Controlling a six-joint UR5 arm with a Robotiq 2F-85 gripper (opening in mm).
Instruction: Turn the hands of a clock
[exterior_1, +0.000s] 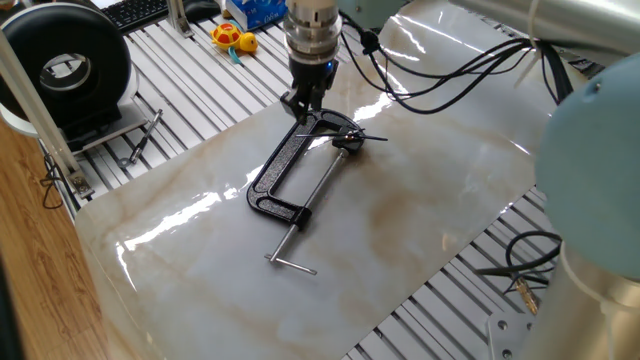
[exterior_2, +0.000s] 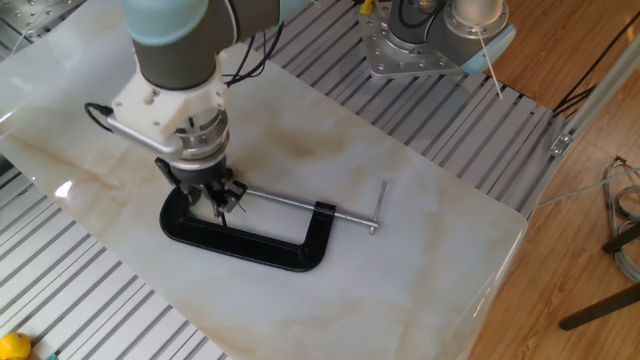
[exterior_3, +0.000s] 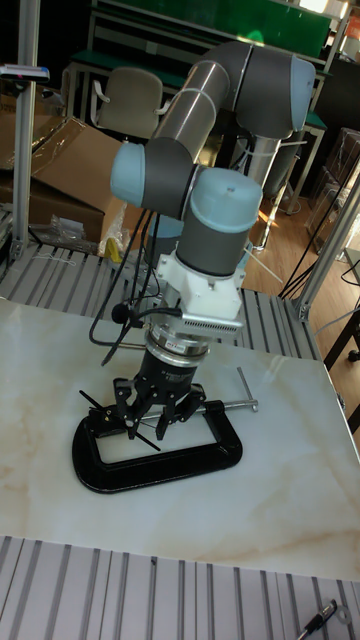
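The clock (exterior_1: 347, 139) is a tiny dark hub held in the jaw of a black C-clamp (exterior_1: 282, 160) lying on the marble sheet. Its thin black hands (exterior_1: 372, 137) stick out sideways from the hub. My gripper (exterior_1: 303, 102) hangs low over the clamp's curved end, just up-left of the hub, fingers slightly apart with nothing between them. In the other fixed view the gripper (exterior_2: 217, 197) covers the hub above the clamp (exterior_2: 250, 255). The tall fixed view shows the gripper (exterior_3: 160, 418) and one hand (exterior_3: 96, 402) poking out left above the clamp (exterior_3: 170, 470).
The clamp's steel screw rod with its T-bar (exterior_1: 292, 264) points toward the sheet's front. A black round device (exterior_1: 70, 65), a yellow toy (exterior_1: 232, 38) and a keyboard lie off the sheet at the back left. Cables (exterior_1: 450, 70) trail at the back right.
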